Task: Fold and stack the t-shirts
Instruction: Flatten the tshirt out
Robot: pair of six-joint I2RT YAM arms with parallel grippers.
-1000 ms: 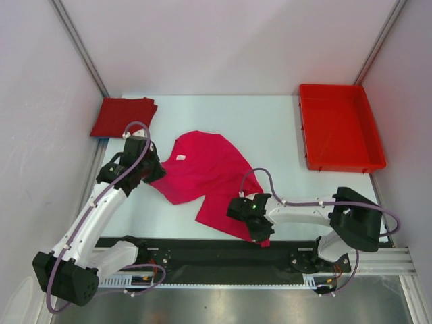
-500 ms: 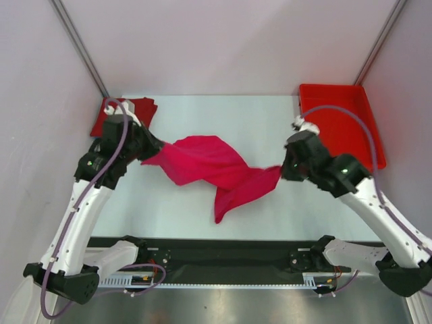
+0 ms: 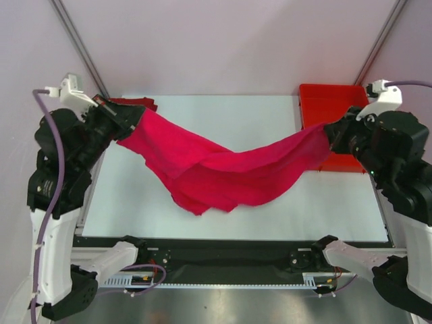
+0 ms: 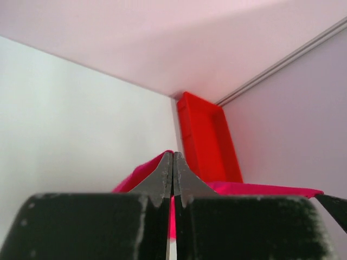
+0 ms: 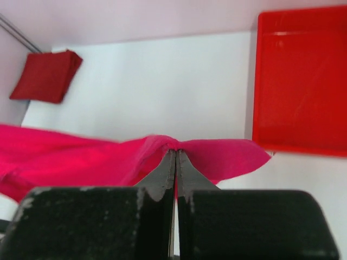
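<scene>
1. Cloth: bright magenta-pink thin t-shirt, crumpled on white table a second ago, now slung between both arms, middle sagging; looks ready to spread for folding.
2. Darker crimson folded cloth t-shirt: far-left corner, awaiting stacking.
3. Left gripper, right gripper: each pinched tight on a magenta end.

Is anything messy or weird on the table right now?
Only the soft magenta-pink cloth t-shirt looks odd: it is strung between the left end effector and the right end effector, sagging and bunched in the middle instead of lying flat. The folded crimson red t-shirt in the far left corner looks tidy.
</scene>
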